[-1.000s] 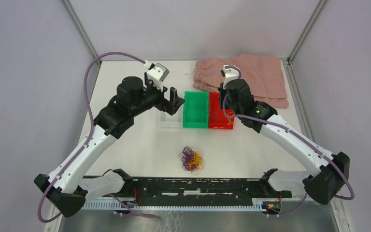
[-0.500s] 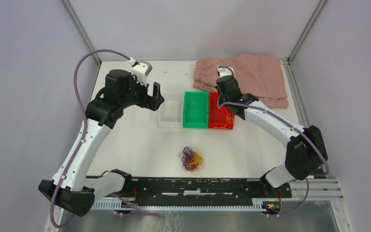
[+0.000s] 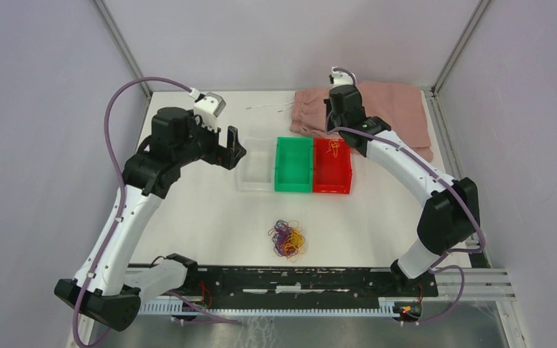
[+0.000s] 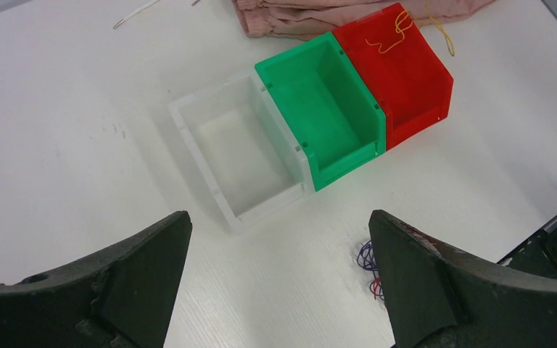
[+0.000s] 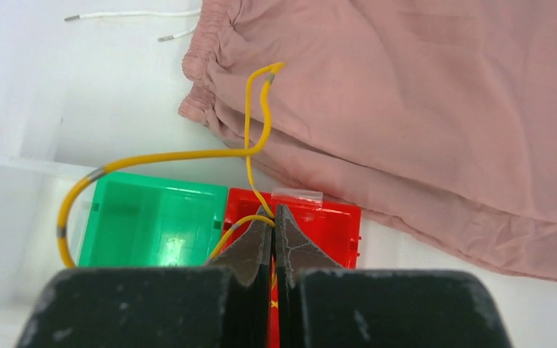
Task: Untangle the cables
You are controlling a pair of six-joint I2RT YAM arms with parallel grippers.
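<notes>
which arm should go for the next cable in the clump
Left: the left gripper is open and empty to reach the clump, while the right gripper is shut on a yellow cable above the red bin.

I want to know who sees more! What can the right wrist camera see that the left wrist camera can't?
Only the right wrist view shows the right end effector shut on a yellow cable. Only the left wrist view shows the left end effector, open, the whole clear bin, and an edge of the clump of cables. Both show the green bin, the red bin and the pink cloth.
</notes>
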